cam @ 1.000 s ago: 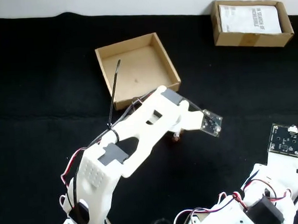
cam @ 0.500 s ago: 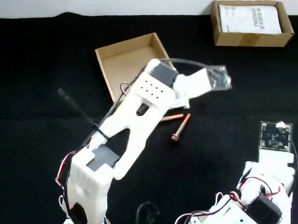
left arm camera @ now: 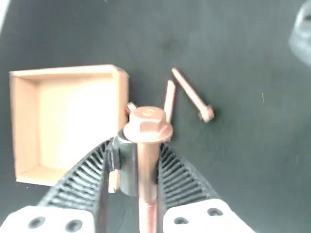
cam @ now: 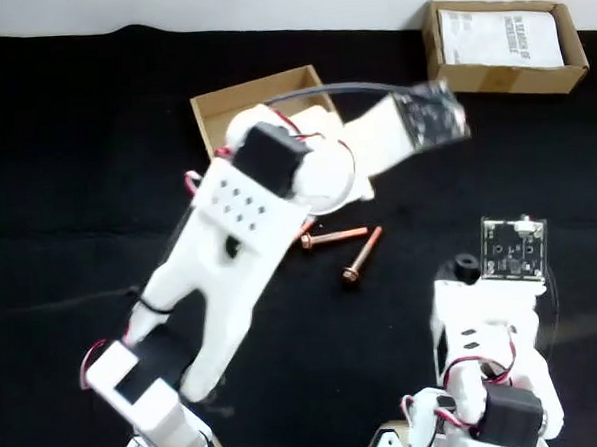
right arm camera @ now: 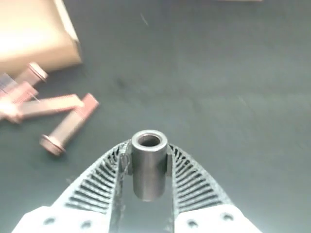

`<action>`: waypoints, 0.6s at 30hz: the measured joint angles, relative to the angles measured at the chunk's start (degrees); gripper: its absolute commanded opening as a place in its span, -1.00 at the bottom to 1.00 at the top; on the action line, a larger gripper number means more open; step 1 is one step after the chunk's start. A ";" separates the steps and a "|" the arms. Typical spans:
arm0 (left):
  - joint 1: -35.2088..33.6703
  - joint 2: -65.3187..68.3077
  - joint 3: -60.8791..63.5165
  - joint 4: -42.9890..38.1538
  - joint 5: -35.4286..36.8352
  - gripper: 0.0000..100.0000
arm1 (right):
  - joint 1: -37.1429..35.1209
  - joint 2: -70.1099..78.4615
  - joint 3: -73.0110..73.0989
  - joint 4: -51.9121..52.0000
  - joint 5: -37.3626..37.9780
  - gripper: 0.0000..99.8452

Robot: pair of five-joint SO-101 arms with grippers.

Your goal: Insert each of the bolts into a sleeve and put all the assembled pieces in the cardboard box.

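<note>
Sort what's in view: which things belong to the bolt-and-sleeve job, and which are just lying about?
Job:
bolt in the left gripper
sleeve in the right gripper
loose bolts on the table
open cardboard box

Lying about:
second box holding a printed sheet, at the table's far edge

Bright, even light washes the cardboard box [left arm camera: 63, 121] pale; shadows are faint.

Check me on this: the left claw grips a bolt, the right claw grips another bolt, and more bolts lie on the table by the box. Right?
Not quite. The right claw grips a sleeve, hollow and empty, not a bolt; the right wrist view shows it. The left claw does grip a bolt, and more bolts lie on the table by the box.
</note>
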 measured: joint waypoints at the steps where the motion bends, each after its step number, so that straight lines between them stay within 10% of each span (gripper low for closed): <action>1: -0.26 -1.32 0.00 -0.26 3.69 -0.98 | -1.76 0.00 -0.88 -0.88 -2.29 -0.98; 18: -0.97 -8.09 0.00 -5.71 49.14 -0.98 | -8.88 0.00 -7.56 -2.37 -20.92 -0.98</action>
